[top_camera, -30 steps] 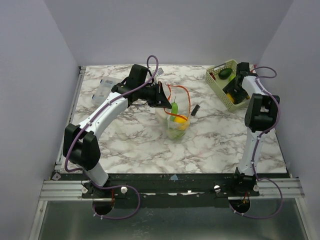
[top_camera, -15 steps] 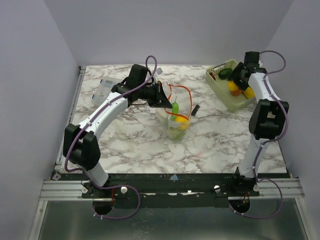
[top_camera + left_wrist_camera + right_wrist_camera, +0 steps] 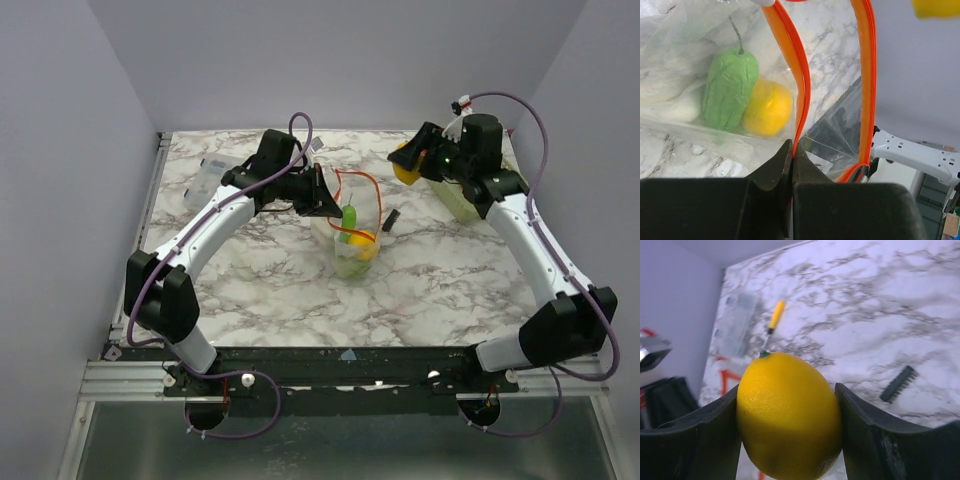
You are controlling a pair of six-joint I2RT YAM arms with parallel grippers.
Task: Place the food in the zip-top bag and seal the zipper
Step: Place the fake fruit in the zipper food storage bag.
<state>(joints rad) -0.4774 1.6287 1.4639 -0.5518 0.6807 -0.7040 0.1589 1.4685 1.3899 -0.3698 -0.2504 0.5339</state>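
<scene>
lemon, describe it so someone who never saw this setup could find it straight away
On the marble table, look to the far right corner, by the pale green basket. Just left of it the right end effector hangs above the tabletop, clamped on the lemon. Unlike the fruits inside the clear bag mid-table, this egg-shaped yellow one is held in the air.

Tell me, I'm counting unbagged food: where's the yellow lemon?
In the top view, the glossy yellow toy lemon sits in the right claw, held up at far right, beside the pale green slatted basket.
</scene>
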